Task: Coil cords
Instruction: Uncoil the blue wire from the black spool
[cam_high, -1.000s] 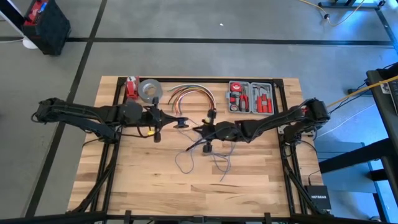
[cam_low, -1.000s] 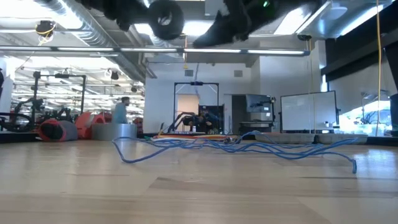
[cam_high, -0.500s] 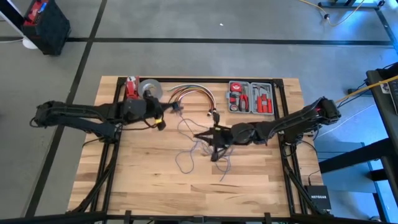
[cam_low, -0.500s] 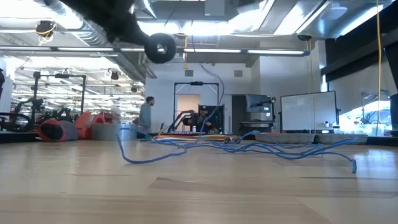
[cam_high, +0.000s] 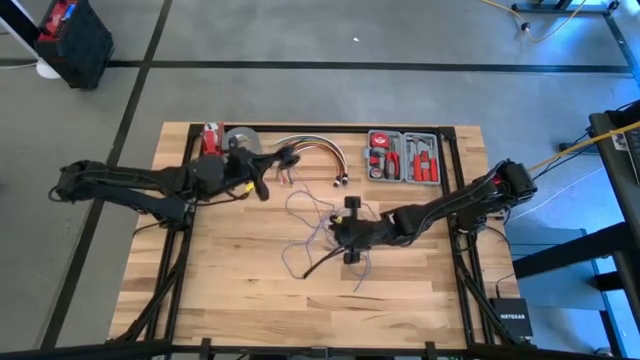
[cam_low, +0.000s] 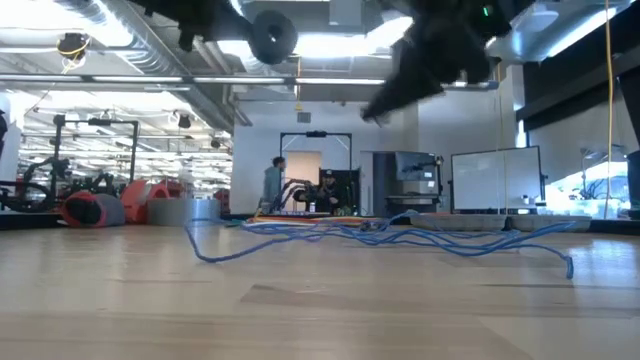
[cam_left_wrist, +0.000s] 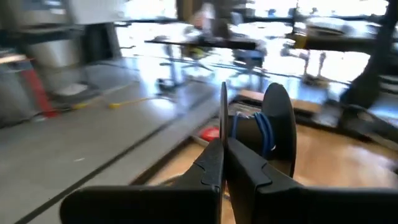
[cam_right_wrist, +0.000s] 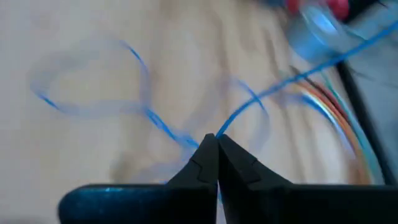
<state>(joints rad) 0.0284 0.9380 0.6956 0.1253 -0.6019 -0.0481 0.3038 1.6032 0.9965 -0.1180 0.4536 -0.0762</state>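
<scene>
Change since the earlier frames: the right end effector (cam_high: 345, 232) is now sitting lower on the bench and nearer the loose cord, having moved down and a little toward the front from near the left end effector; the left end effector (cam_high: 268, 178) is now lying closer to the back edge, by the tape roll.

Right end effector: fingers pressed together, pinching a strand of the cord (cam_right_wrist: 163, 127) right at the tips, as the right wrist view is showing. The cord (cam_high: 305, 228) is running away from this pinch in two directions: slack loops trailing toward the front of the bench, and one strand stretching up and left toward the left arm.

Left end effector: fingers pressed together, gripping a dark spool (cam_left_wrist: 273, 134) with a few blue turns of cord on it.

Governing relation: the cord's long axis is running diagonally between the two end effectors, spool end at back left, slack at front right. The right arm is the nearer to the slack.

Surface: light wooden bench (cam_high: 230, 290); at the back a tape roll (cam_high: 240, 141), an arched bundle of coloured cables (cam_high: 318, 150) and an open tool case (cam_high: 403, 157).

Room: a workshop hall with a person (cam_low: 272, 187) standing far behind.
</scene>
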